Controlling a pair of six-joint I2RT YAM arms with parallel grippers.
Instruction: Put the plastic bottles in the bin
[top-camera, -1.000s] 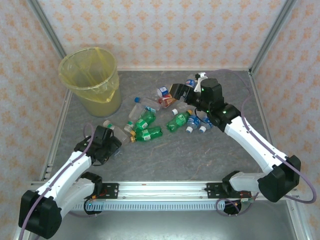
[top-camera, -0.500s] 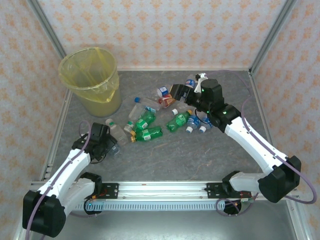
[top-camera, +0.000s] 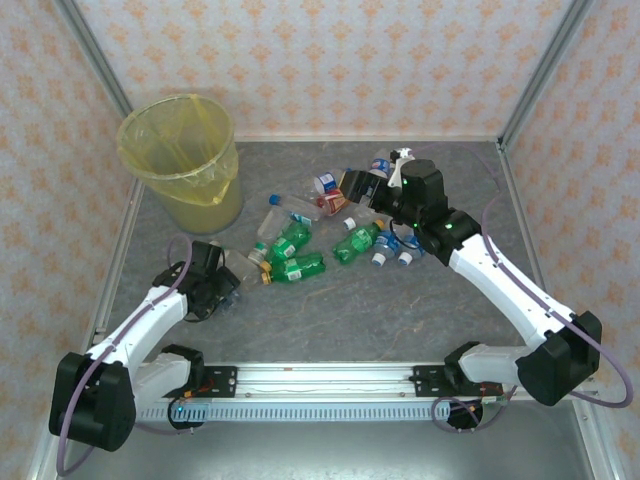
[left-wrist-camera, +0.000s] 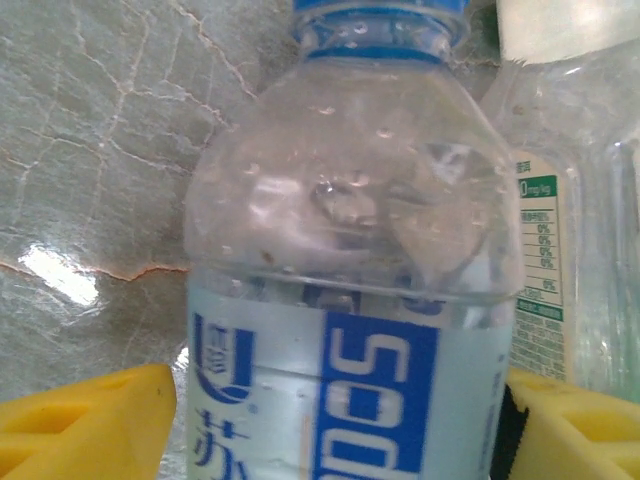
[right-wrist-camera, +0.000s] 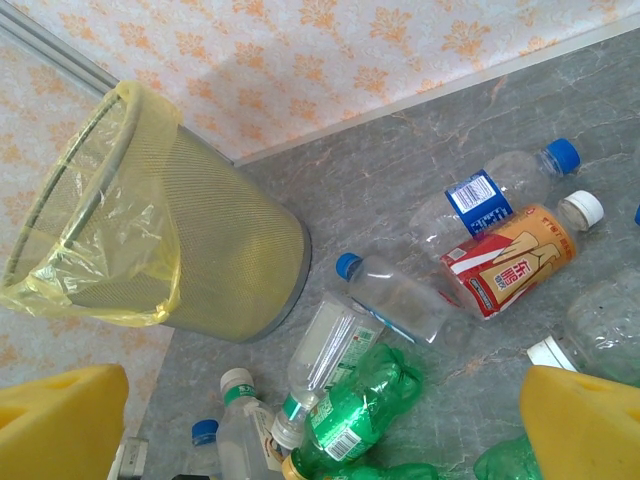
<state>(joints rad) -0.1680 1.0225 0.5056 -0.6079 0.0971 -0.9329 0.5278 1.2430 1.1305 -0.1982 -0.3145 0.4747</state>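
The grey marbled table (top-camera: 400, 310) carries the bin (top-camera: 185, 165), which stands upright near its far left corner. The plastic bottles (top-camera: 298, 267) lie on their sides across the middle, clear and green ones mixed.

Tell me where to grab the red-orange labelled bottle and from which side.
Grip the red-orange labelled bottle across its labelled middle, coming down from above. It lies flat on the table, and the label band looks like its straight-sided part. A clear blue-capped bottle lies close alongside, so that side is probably tight.
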